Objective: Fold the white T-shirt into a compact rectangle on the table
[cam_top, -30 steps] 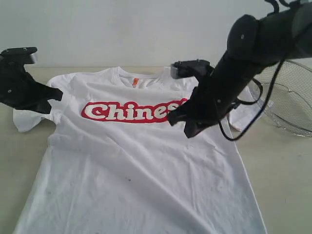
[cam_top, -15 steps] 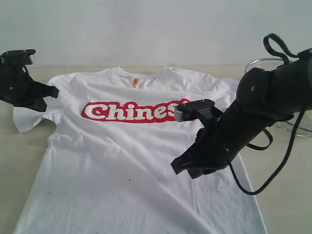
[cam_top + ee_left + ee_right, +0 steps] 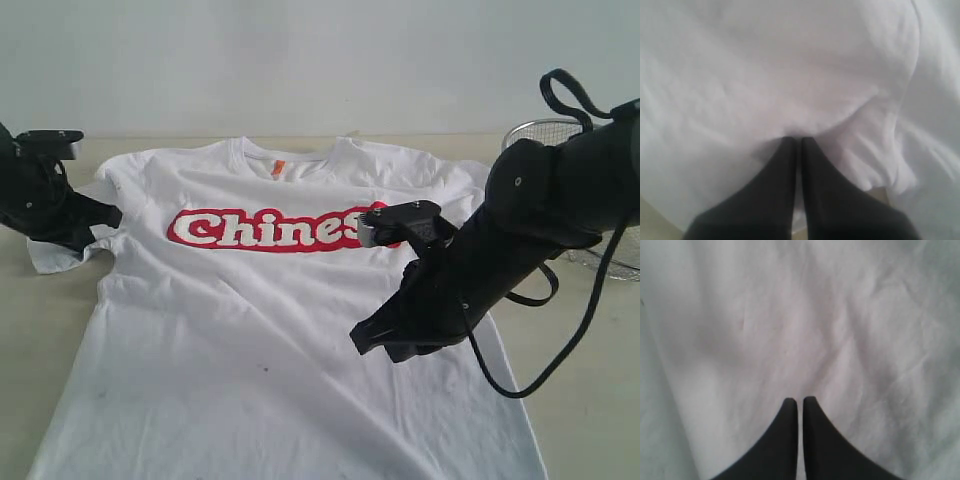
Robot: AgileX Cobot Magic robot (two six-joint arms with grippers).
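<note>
White T-shirt (image 3: 270,330) lay flat on the bench (image 3: 590,400), print side up. Collar and orange neck tag (image 3: 278,168) were at the far edge, and the hem ran off the near edge of the exterior view. Long axis ran far-to-near. No fold was visible, so I judged the task to be at its start.

Left pincer (image 3: 100,215): jaws together, sitting at the sleeve (image 3: 55,255) on its own side. In the left wrist view the tips (image 3: 796,142) met a bulge of cloth. I couldn't tell whether any fabric was nipped between them or only pushed.

Right pincer (image 3: 362,340): jaws together, nothing held. It hung low over the shirt body, nearer than the end of the red lettering (image 3: 270,230) and inboard of the side seam. The right wrist view showed only wrinkled cloth ahead of the tips (image 3: 800,402), with no edge in sight.

Key relation: the left pincer was already on an outer edge, while the right one was over the middle of the panel, with its seam further out toward the wire basket (image 3: 545,130). My read was that the right arm would need to open and shift outward to reach an edge. The left arm was nearer to a usable grab.

Risk: closed tips dragging the cloth would bunch it.
</note>
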